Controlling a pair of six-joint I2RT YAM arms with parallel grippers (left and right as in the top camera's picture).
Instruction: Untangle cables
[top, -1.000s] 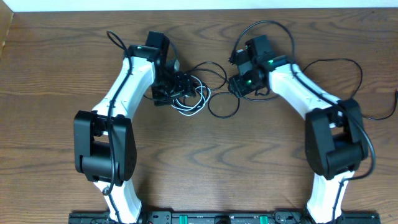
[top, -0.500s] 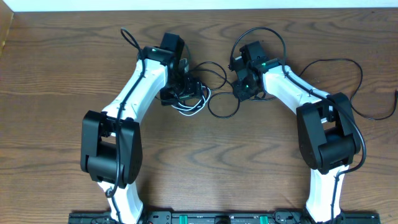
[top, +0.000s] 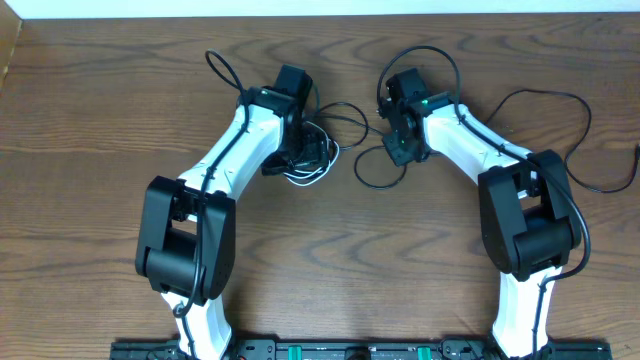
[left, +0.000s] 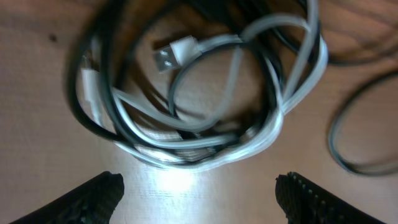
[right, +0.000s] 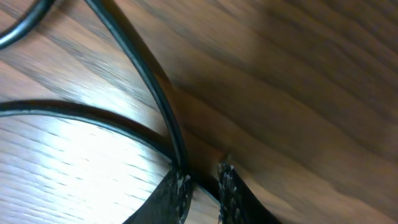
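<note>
A tangle of cables (top: 318, 158) lies at the table's upper middle, white cord (left: 267, 134) wound with black cords, a white USB plug (left: 171, 56) showing inside the coil. My left gripper (top: 298, 150) (left: 199, 186) hangs just above this bundle, open wide, nothing between its fingers. One black cable (right: 149, 74) leads right from the tangle into a loose loop (top: 380, 180). My right gripper (top: 400, 145) (right: 202, 177) is low on the table with its jaws narrowed on that black cable, which runs in between them.
Thicker black arm wires arc over the wood behind each arm, one on the right (top: 565, 100) and one on the left (top: 220, 65). The table's far edge (top: 320, 17) runs close behind both grippers.
My left arm has swung right and now covers more of the tangle. The right gripper's jaws have narrowed onto the black cable, and its loop has slid to the right.
</note>
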